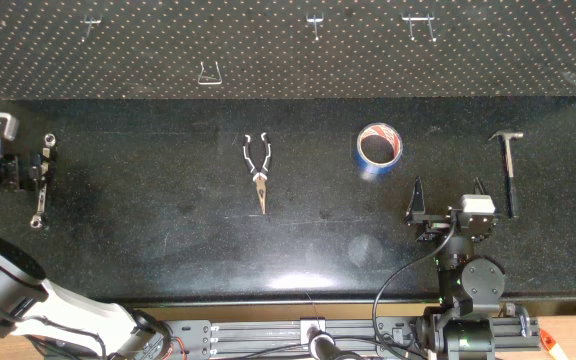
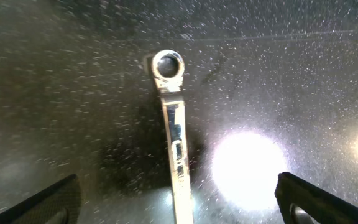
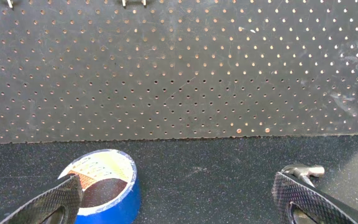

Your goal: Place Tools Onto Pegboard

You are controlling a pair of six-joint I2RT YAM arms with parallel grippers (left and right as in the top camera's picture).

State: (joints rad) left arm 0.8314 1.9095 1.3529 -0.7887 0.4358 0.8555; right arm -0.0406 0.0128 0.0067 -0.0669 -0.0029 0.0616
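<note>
Silver wrench (image 1: pixel 39 206) flat at far left; pliers (image 1: pixel 259 172) in the middle; blue tape roll (image 1: pixel 378 148), hammer (image 1: pixel 509 172) at right; pegboard (image 1: pixel 288 50) behind

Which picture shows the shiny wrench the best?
The left wrist view: the wrench lies big and close, ring end and handle clear. In the top view it is small, with the left gripper over its middle.

- Black speckled table (image 1: pixel 168 230).
- Wrench (image 1: pixel 38 208) at the far left.
- Pliers (image 1: pixel 259 170) in the middle.
- Blue tape roll (image 1: pixel 365 166) right of the pliers.
- Hammer (image 1: pixel 509 170) at the right edge.
</note>
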